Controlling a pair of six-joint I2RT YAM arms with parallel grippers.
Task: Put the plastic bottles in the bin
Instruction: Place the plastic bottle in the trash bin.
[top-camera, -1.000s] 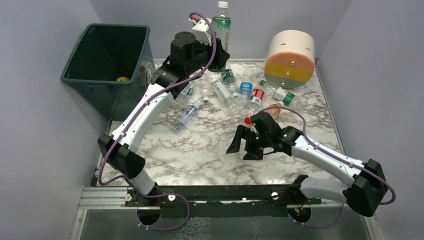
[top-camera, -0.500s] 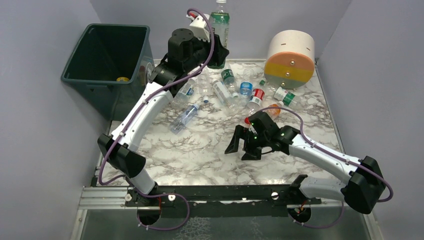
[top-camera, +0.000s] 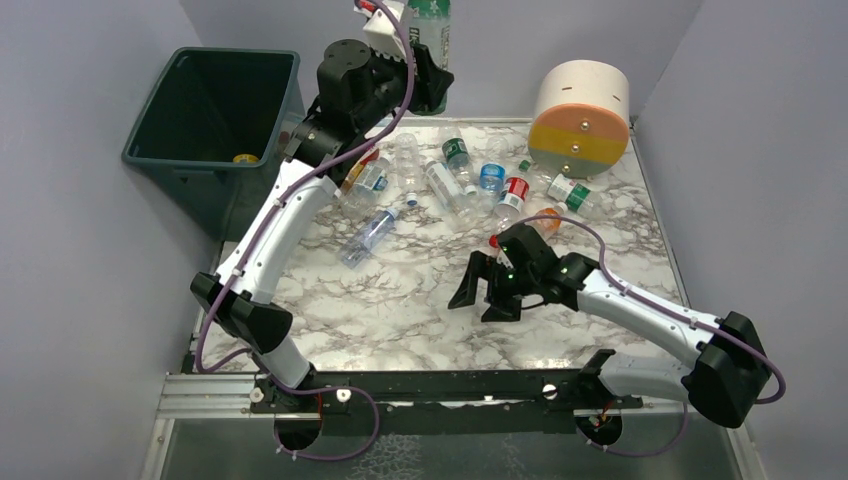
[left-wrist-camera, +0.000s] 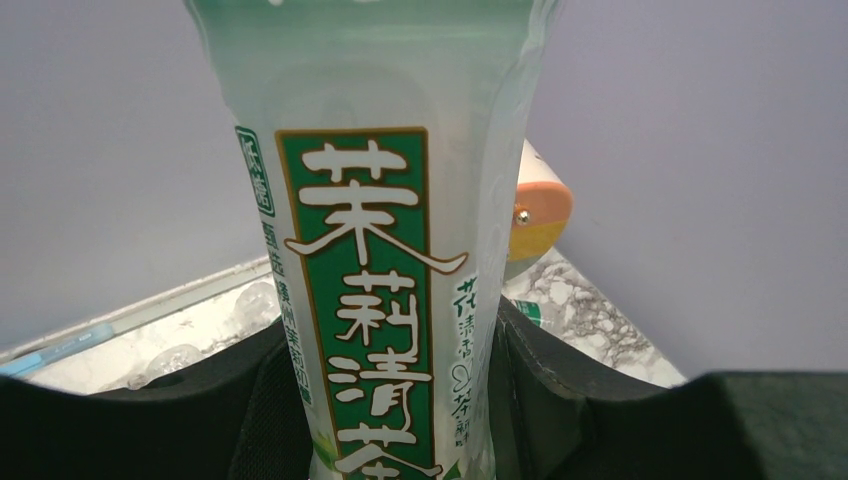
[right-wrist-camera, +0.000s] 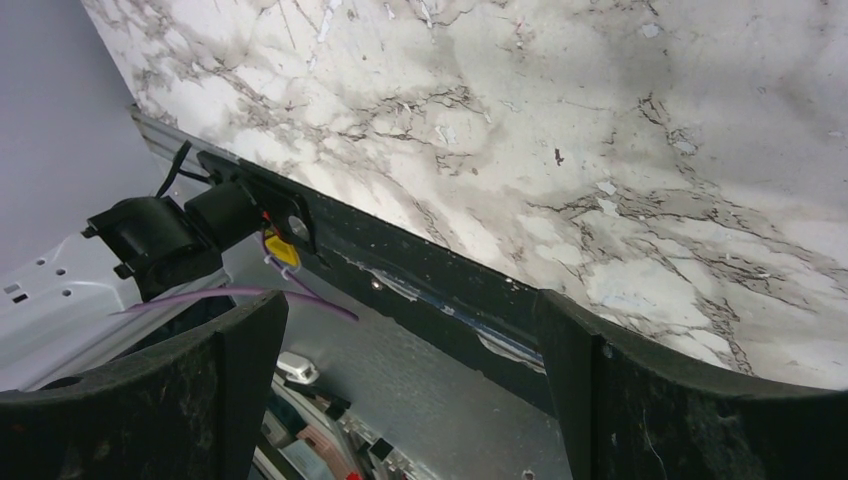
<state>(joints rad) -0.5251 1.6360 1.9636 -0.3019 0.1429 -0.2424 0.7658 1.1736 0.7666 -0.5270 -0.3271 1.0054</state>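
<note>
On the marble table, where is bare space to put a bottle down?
The marble table is bare in its near half, between the left arm and the open right gripper. The far middle, from the clear plastic bottles to the cream, orange and yellow cylinder, is crowded.
</note>
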